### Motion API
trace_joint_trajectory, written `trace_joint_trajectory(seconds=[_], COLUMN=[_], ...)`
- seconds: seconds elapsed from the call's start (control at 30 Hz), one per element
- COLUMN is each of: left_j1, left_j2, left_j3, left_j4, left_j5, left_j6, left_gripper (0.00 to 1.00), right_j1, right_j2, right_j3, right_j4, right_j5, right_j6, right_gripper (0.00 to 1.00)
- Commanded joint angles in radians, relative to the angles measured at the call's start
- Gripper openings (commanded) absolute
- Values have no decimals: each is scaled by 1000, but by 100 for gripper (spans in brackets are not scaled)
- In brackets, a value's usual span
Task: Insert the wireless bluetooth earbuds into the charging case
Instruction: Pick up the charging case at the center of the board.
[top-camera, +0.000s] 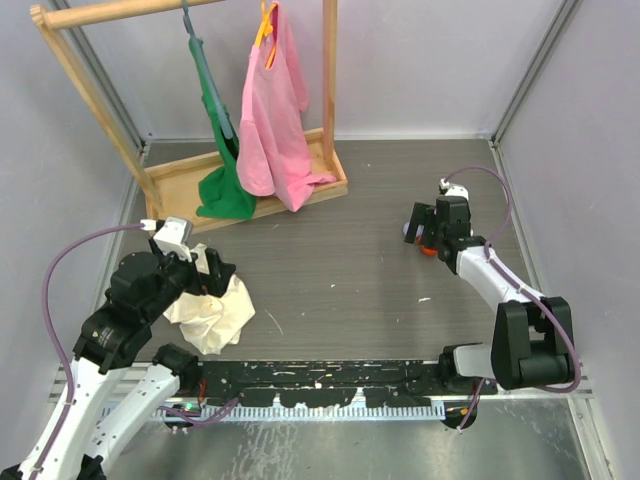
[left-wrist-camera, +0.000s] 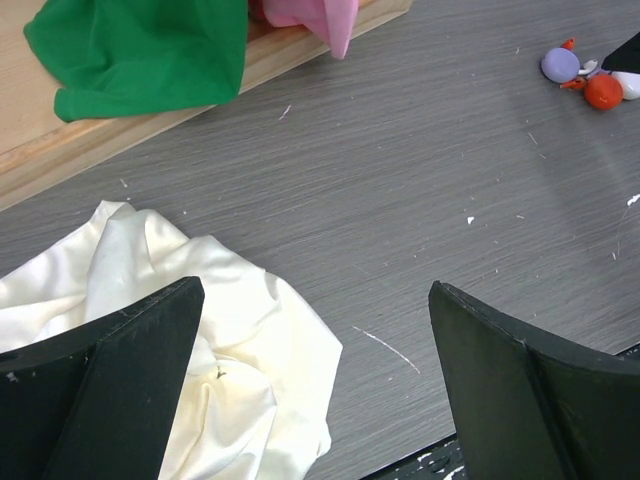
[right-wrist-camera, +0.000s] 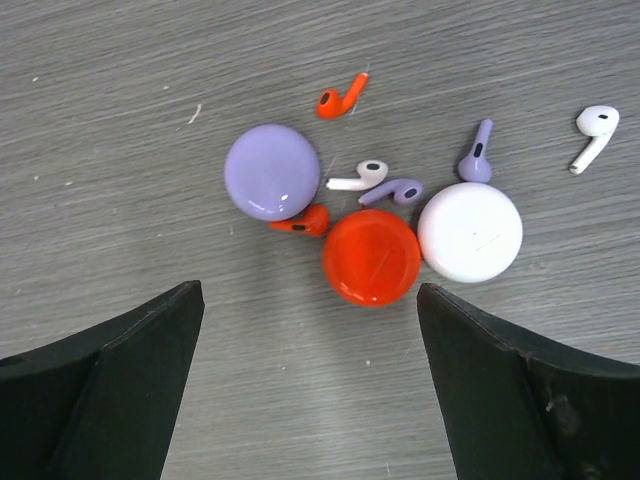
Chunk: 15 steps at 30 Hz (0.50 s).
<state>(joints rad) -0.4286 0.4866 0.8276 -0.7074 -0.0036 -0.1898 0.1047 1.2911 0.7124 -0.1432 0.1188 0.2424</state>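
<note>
In the right wrist view the pale-lavender charging case (right-wrist-camera: 271, 171) lies on the table, its smooth round top showing. One white earbud (right-wrist-camera: 360, 176) lies just right of it, and another white earbud (right-wrist-camera: 594, 130) lies apart at the far right. My right gripper (right-wrist-camera: 310, 300) hovers open above the table just short of this cluster, with nothing between its fingers. From the left wrist the case (left-wrist-camera: 560, 65) shows far off at top right. My left gripper (left-wrist-camera: 316, 290) stands open over the edge of a cream cloth (left-wrist-camera: 180, 330), holding nothing.
A red-orange round case (right-wrist-camera: 371, 257) and a white round case (right-wrist-camera: 470, 232) touch beside the lavender one. Two lavender earbuds (right-wrist-camera: 392, 191) and two orange earbuds (right-wrist-camera: 340, 97) lie among them. A wooden rack (top-camera: 250, 180) with pink and green garments stands at the back left.
</note>
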Motion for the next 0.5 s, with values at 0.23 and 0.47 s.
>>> trace_joint_trajectory(seconds=[0.23, 0.47], left_j1=[-7, -7], left_j2=[8, 16], left_j3=[-1, 0], left_j4=[52, 54], left_j5=[-5, -2], left_j6=[21, 21], left_gripper=[98, 98], right_j1=[-54, -56], right_j2=[113, 156], right_j3=[50, 50], right_j4=[114, 102], right_j5=[-60, -82], right_j6=[-13, -22], right_gripper=[93, 94])
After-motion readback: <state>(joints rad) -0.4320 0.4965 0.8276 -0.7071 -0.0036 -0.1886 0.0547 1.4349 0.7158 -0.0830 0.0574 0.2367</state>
